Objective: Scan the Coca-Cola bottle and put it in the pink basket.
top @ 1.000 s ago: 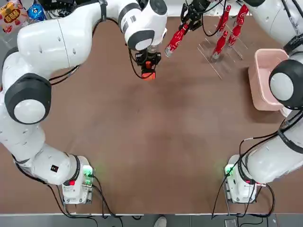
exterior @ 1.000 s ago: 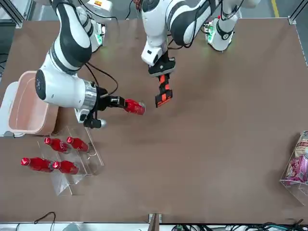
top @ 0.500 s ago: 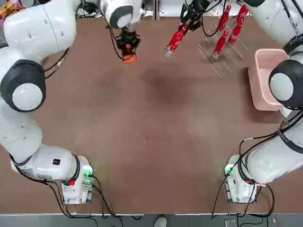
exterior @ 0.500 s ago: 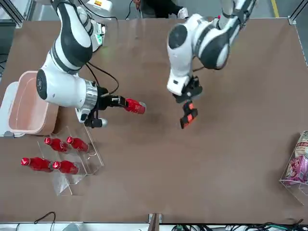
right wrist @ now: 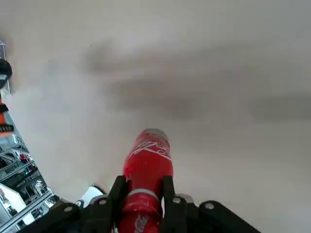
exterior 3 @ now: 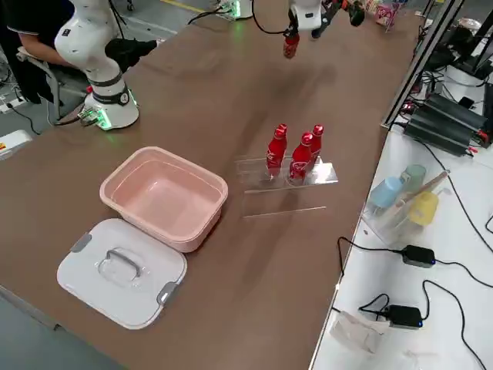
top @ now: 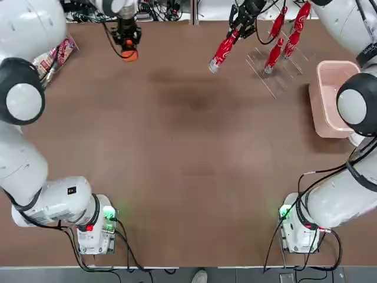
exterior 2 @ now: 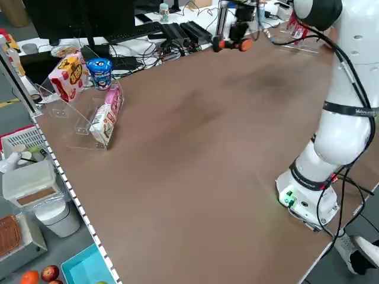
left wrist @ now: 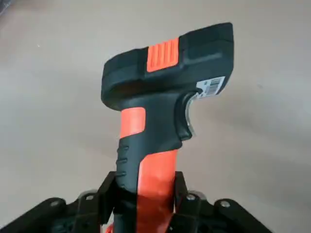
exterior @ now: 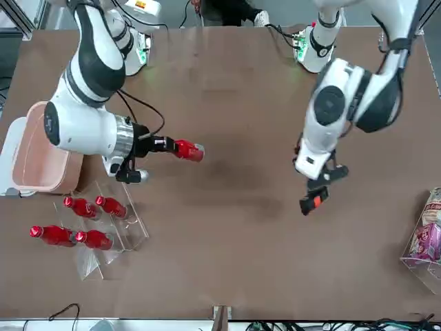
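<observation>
The Coca-Cola bottle [top: 222,52] is a slim red bottle with white lettering, held upright above the far middle of the table. My right gripper [top: 234,34] is shut on one end of it, as the right wrist view shows with the bottle [right wrist: 146,162] between the fingers. The pink basket [top: 320,109] stands at the table's right edge, with nothing in it [exterior 3: 135,179]. My left gripper [top: 126,36] is at the far left, shut on the handle of an orange-and-black handheld scanner [left wrist: 163,104], which hangs well away from the bottle [exterior: 187,149].
A clear rack [top: 268,73] with several more red bottles [exterior 3: 296,152] stands between the held bottle and the basket. A white lid [exterior 3: 119,270] lies beside the basket. Snack packets in a clear stand [exterior 2: 89,94] occupy the far left corner.
The left arm has swung the scanner from beside the bottle out to the table's far left. The right gripper and its bottle have barely moved.
</observation>
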